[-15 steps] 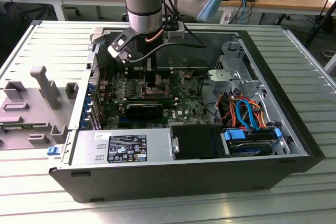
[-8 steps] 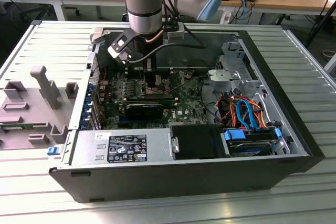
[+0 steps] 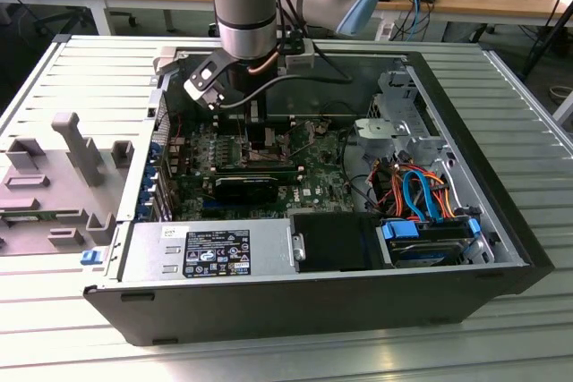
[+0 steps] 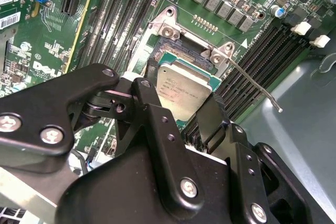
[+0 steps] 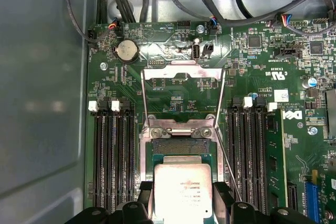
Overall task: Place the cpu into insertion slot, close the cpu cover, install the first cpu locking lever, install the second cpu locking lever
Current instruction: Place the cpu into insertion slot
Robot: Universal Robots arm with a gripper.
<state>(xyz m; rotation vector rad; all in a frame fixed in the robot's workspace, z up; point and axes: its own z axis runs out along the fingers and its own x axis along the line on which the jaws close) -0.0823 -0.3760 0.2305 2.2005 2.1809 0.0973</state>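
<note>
My gripper [image 5: 182,205] is shut on the cpu [image 5: 182,187], a silver-topped square chip pinched between the two black fingers [image 5: 223,198]. The chip hangs level just above the insertion slot [image 5: 181,148], whose dark contact field shows past the chip's far edge. In the second wrist view the cpu [image 4: 185,84] partly overlaps the insertion slot [image 4: 184,40]. The cpu cover [image 5: 184,77] is swung open, a silvery frame standing beyond the socket. A thin wire locking lever [image 5: 227,156] is released and sticks out beside the socket [image 4: 256,85]. In the exterior view the gripper [image 3: 260,136] reaches down into the case.
Long black memory slots [image 5: 113,156] flank the socket on both sides [image 5: 247,150]. Cables [image 5: 210,3] run across the board's far edge. The open computer case [image 3: 501,221] holds a drive bay with orange and blue cables [image 3: 416,194] and a power supply [image 3: 215,252].
</note>
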